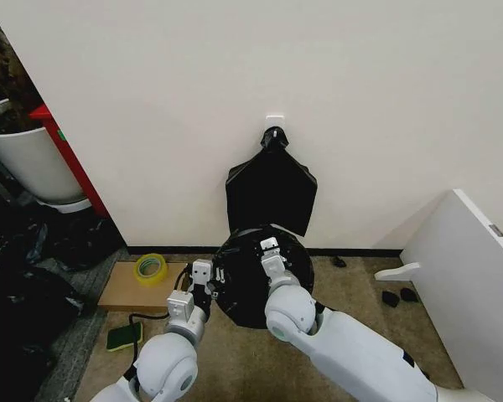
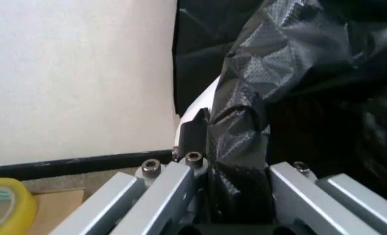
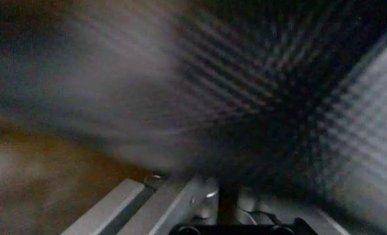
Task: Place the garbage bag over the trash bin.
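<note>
A: Where is the garbage bag [image 1: 253, 280] sitting?

B: Low centre of the head view, spread as a round black shape over the trash bin, which it hides almost completely. It stands on the floor [image 1: 352, 301] just in front of the wall [image 1: 318, 75].

A: And the hands?

B: The left hand [image 1: 208, 283] is at the bag's left edge. In the left wrist view crinkled black plastic [image 2: 239, 147] runs down between its fingers [image 2: 170, 188], so it is grasping the bag. The right hand [image 1: 268, 253] lies on top of the bag near the far rim; its wrist view is too blurred, so I cannot tell whether it grips.

A: What crowds the edges?

B: Straight behind, a flat black fan-shaped bundle [image 1: 271, 188] hangs on the wall, its lower edge just above the bag. To the left, a cardboard sheet [image 1: 130, 289] with a roll of yellow tape [image 1: 151, 268] on it, near the left hand. A white panel [image 1: 465, 276] leans at the right, well apart, with small black objects on the floor between. A big white tub [image 1: 29, 159] stands at the upper left
</note>
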### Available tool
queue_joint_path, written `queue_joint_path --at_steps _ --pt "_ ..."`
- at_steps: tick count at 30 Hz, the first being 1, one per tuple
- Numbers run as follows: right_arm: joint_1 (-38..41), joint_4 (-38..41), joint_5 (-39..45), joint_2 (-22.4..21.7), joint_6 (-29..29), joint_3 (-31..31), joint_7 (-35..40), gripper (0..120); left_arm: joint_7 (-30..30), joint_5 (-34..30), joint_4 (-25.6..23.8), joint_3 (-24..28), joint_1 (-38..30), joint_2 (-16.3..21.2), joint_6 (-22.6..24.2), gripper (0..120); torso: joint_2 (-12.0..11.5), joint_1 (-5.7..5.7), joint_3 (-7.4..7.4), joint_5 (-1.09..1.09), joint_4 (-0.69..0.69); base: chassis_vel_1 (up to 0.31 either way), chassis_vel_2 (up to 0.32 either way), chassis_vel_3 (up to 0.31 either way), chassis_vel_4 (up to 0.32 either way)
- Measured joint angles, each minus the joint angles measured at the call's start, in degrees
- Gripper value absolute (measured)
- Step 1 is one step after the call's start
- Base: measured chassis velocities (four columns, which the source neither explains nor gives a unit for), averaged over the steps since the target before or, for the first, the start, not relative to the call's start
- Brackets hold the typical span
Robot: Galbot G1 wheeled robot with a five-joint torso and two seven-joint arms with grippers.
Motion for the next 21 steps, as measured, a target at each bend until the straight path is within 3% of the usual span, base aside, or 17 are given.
queue_joint_path --at_steps 5,15,21 --pt "-1.3 3.2 -0.3 -0.6 2.9 -2.3 -4.6 0 0.0 -0.1 0.3 0.0 -0.1 0.0 0.0 0 0.0 0.0 0.0 0.0 0.0 0.0 0.0 0.0 0.0" --pt "0.2 -11.3 -11.9 3.5 13.7 -0.4 -9.9 0 0.0 -0.4 0.2 1.1 -0.5 0.3 0.1 0 0.0 0.0 0.0 0.0 0.0 0.0 0.0 0.0 0.0" --pt "1.3 -13.8 -10.7 3.6 8.3 0.1 -6.8 0 0.0 -0.4 0.2 2.2 -1.2 1.0 0.1 0 0.0 0.0 0.0 0.0 0.0 0.0 0.0 0.0 0.0"
